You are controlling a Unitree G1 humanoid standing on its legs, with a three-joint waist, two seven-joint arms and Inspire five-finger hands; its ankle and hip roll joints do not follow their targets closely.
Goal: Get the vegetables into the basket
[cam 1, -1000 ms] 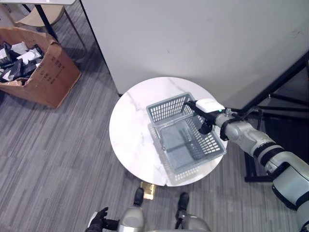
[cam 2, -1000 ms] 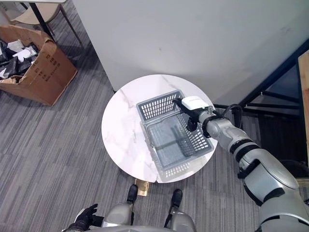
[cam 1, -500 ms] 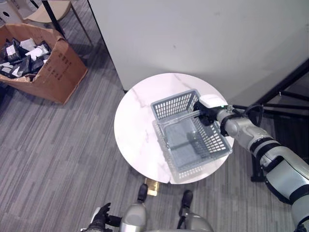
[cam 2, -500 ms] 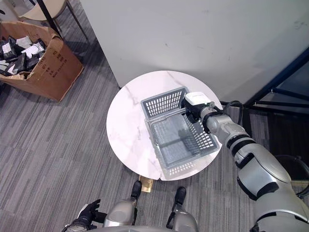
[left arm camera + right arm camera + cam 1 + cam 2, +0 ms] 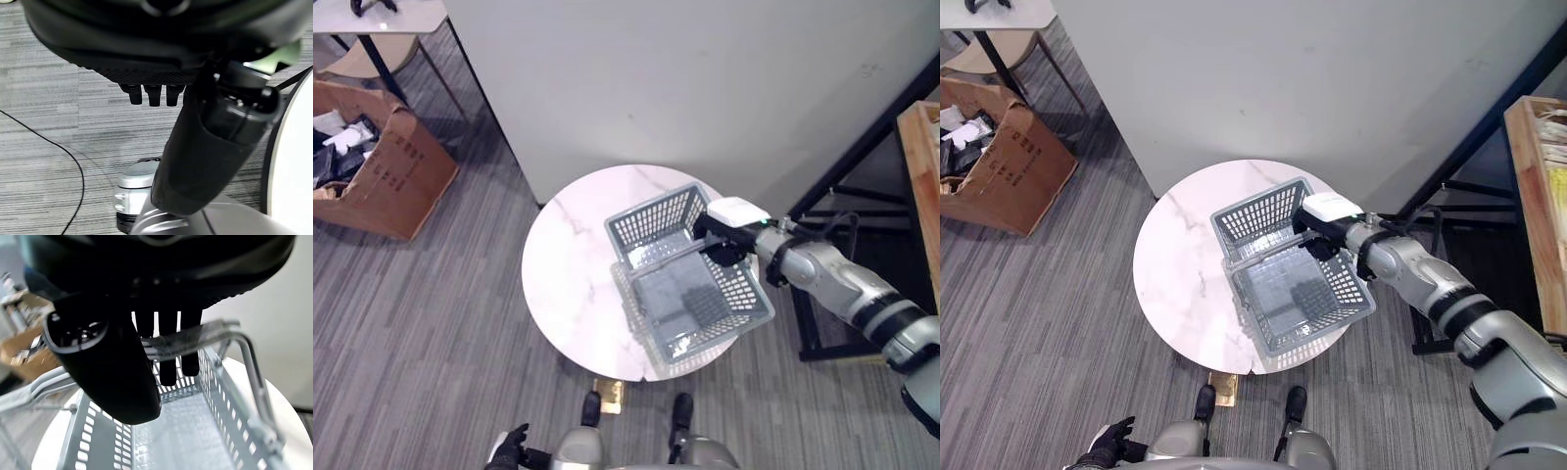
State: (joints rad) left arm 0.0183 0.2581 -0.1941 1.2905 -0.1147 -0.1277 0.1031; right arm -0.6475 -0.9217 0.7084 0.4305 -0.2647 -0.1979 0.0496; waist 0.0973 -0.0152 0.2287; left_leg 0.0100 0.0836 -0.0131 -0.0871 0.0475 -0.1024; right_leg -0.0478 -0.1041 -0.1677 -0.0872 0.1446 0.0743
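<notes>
A grey plastic basket [image 5: 647,220] stands on the right half of a round white marble table [image 5: 568,274], and its near end reaches past the table's edge. Nothing lies inside it. My right hand [image 5: 732,223] is at the basket's far right corner, on the metal handle [image 5: 215,333]. The handle runs between the thumb [image 5: 107,372] and the fingers [image 5: 168,357], which close on it. My left hand [image 5: 508,450] hangs at about table height with loose fingers and holds nothing. I see vegetables on the wooden shelf to the right.
An open cardboard box [image 5: 382,176] of packets stands on the carpet at the far left. A white wall panel [image 5: 705,78] rises behind the table. To the right are a black metal frame [image 5: 842,166] and a wooden shelf [image 5: 925,166].
The camera has shifted, so the whole scene has slid. My right hand stays at the basket's handle and the basket keeps its place on the table.
</notes>
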